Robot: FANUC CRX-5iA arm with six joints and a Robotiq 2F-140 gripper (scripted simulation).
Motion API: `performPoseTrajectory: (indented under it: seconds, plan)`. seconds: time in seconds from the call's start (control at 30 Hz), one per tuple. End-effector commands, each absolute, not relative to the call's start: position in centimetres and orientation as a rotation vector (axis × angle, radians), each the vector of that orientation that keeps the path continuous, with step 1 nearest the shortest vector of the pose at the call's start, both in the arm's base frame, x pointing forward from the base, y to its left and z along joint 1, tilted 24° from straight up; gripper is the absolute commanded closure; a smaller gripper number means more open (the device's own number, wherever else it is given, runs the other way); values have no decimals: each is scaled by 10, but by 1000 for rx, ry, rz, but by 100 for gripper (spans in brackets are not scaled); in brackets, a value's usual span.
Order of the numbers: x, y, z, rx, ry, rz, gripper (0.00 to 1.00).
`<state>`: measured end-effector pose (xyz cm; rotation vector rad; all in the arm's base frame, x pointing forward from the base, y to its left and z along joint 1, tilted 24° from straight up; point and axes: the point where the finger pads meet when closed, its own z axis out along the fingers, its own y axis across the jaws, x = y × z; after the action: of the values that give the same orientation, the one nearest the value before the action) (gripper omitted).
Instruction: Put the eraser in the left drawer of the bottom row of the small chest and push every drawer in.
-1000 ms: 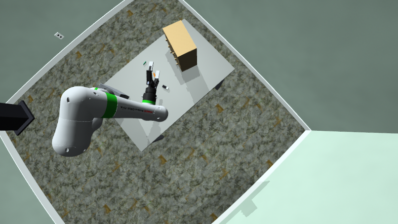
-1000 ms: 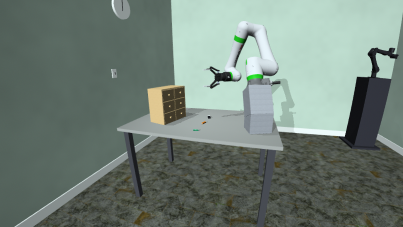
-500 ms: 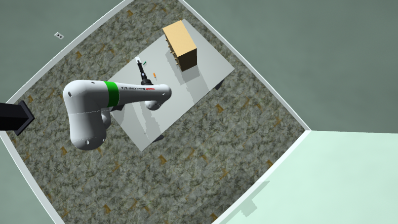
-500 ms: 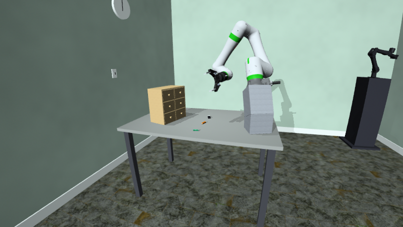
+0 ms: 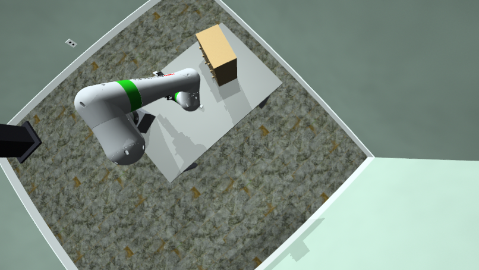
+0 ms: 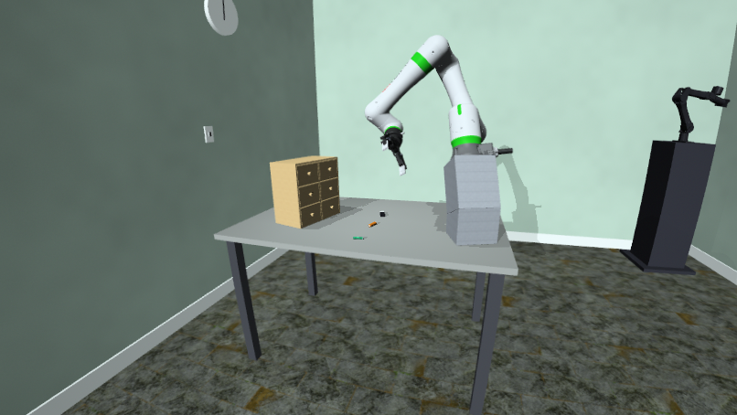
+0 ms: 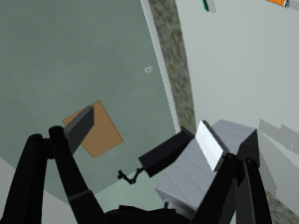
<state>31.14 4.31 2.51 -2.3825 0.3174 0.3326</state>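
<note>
- Hanging high above the grey table (image 6: 288,239), between the tan wooden six-drawer chest (image 6: 304,190) and the grey block pedestal (image 6: 472,206): black two-finger gripper (image 6: 398,159), pointed mostly sideways, spread fully wide, holding nothing.
- Lying on the table well below and slightly toward the chest: small black-and-white block, probably the eraser (image 6: 382,213), apart from everything else.
- Near it, toward the table's front edge: short orange stick (image 6: 372,224), then small green stick (image 6: 358,237); both to be left where they are.
- Seen from the wrist view: orange stick and green one near the top edge, eraser not visible, fingers framing the pedestal rather than any target.
- Showing all six drawers flush with the chest front, so bottom-left drawer (image 6: 310,214) not yet opened.
- Judging the wide spread as readiness, either for hooking that drawer's small knob or for dropping over the eraser; cannot tell which comes first.
- Needing a short pull only, since loose trays droop past half length.
</note>
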Motion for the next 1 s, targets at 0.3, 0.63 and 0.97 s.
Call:
performPoseTrajectory:
  seconds: [0.3,0.63,0.97]
  plan:
    - [319,29,2,-2873,258,617,0]
    - [367,40,13,-3193,191,508,0]
    - [417,79,35,-3404,116,251,0]
